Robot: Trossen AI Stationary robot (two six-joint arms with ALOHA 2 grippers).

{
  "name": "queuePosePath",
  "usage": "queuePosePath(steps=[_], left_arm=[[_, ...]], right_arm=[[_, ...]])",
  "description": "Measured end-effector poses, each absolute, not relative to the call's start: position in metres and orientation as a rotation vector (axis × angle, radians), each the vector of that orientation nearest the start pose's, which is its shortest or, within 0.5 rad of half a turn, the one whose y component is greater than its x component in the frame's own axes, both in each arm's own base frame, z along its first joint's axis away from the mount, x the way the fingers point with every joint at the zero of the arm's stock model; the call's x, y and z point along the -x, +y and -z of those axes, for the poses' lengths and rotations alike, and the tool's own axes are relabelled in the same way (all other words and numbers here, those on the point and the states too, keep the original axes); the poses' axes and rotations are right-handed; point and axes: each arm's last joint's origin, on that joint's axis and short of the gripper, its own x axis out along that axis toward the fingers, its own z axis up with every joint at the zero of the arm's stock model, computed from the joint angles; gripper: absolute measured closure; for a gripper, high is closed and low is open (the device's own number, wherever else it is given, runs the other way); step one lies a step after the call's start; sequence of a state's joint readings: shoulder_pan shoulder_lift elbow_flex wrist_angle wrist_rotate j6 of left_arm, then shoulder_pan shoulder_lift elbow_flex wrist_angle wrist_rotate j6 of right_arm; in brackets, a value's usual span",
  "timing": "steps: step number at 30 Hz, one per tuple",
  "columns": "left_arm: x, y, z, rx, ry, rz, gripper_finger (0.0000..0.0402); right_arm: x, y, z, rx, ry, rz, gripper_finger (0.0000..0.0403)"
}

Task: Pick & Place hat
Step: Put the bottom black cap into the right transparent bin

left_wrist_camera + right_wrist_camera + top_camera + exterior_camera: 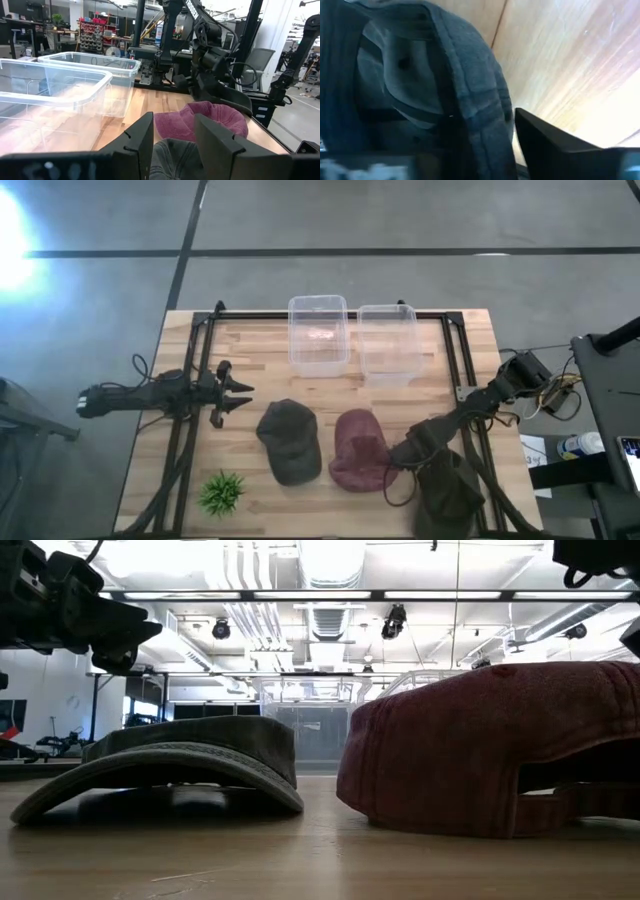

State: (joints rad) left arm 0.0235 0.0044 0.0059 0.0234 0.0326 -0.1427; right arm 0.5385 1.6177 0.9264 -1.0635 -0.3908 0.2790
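Three hats lie along the table's near half in the high view: a dark olive cap (290,442), a maroon cap (357,448) and a dark grey-green hat (447,480) near the right corner. My left gripper (238,395) hovers open just left of the olive cap (172,159), pointing at it, with the maroon cap (210,117) beyond. My right gripper (425,443) is closing on the dark hat, which fills its wrist view (420,85). In the low view the olive cap (190,765) and maroon cap (490,745) rest on their brims and rims. My right gripper is closing around the dark hat's stitched edge band (482,117), coming slanting down from the table's right side. One finger (555,150) shows outside the band; cloth hides the other. The hat's far part (455,500) lies on the table.
Two clear plastic bins (318,335) (388,345) stand side by side at the table's far middle. A small green plant (222,492) sits near the front left. A black frame (455,360) runs along the table's sides. Bare wood lies between bins and hats.
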Motion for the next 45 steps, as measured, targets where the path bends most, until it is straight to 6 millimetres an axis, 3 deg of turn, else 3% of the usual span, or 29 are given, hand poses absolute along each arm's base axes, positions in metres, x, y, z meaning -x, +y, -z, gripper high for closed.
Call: queuePosePath(steps=[7,13,18,24,32,35,38,42,45], left_arm=[[-0.098,0.001,-0.167,0.170,-0.024,0.011,0.0266],[-0.098,0.001,-0.167,0.209,-0.024,0.012,0.0266],[-0.098,0.001,-0.167,0.216,-0.024,0.012,0.0266],[-0.098,0.001,-0.168,0.226,-0.025,0.013,0.0266],[-0.098,0.001,-0.168,0.234,-0.026,0.013,0.0266],[-0.098,0.001,-0.168,0.239,-0.027,0.013,0.0266],[-0.098,0.001,-0.168,0.244,-0.028,0.013,0.0266],[-0.098,0.001,-0.168,0.245,-0.028,0.013,0.0266],[-0.098,0.001,-0.168,0.257,-0.030,0.013,0.0266]], right_arm=[[-0.204,0.134,-0.169,-0.056,1.851,-0.418,0.0382],[-0.210,0.135,-0.197,-0.040,1.769,-0.364,0.0394],[-0.208,0.127,-0.246,-0.043,1.671,-0.221,0.0394],[-0.186,0.101,-0.327,-0.242,1.416,0.132,0.0394],[-0.139,0.055,-0.413,-0.472,0.736,0.562,0.0394],[-0.126,0.042,-0.432,-0.403,0.542,0.645,0.0394],[-0.123,0.031,-0.445,-0.222,0.427,0.757,0.0394],[-0.130,0.015,-0.456,0.004,0.365,0.978,0.0394],[-0.137,-0.001,-0.458,0.024,0.378,1.110,0.0394]])
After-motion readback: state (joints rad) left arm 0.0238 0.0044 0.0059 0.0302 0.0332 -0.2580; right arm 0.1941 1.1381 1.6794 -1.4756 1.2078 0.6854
